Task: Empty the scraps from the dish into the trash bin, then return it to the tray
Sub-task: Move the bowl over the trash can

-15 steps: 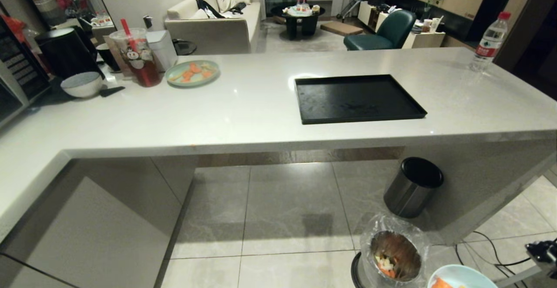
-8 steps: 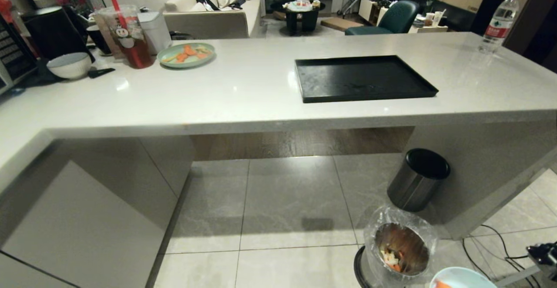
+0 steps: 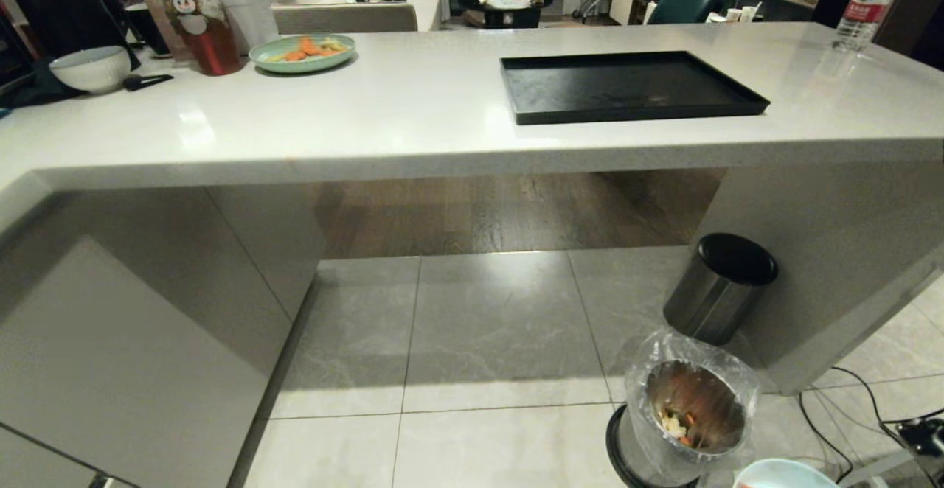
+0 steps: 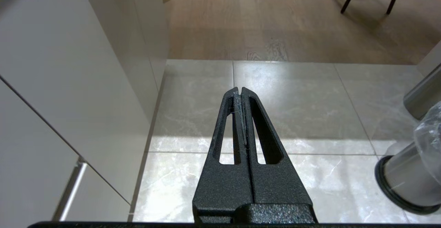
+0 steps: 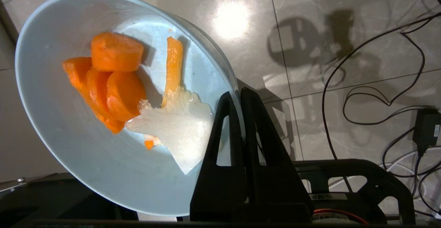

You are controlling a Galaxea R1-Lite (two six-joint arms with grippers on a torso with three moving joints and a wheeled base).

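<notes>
- Right wrist view: right gripper [image 5: 237, 95] pinched tight on the rim of the dish [image 5: 86, 159], one finger inside, one outside. Scraps [image 5: 113, 80], carrot pieces and a pale sliver, sit low in the tilted dish. Likely light, rigid, glazed-slick; the rim is the only hold.
- Head view: dish edge [image 3: 782, 473] low beside the trash bin [image 3: 649, 436]; tray [image 3: 634, 113] up on the counter [image 3: 369, 127].
- Left wrist view: left gripper [image 4: 240, 91] pressed together, empty, above the floor.

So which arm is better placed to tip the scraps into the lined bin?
Right. The right gripper already pinches the dish rim, scraps inside, beside the trash bin. The left gripper is shut, empty, over bare floor.
</notes>
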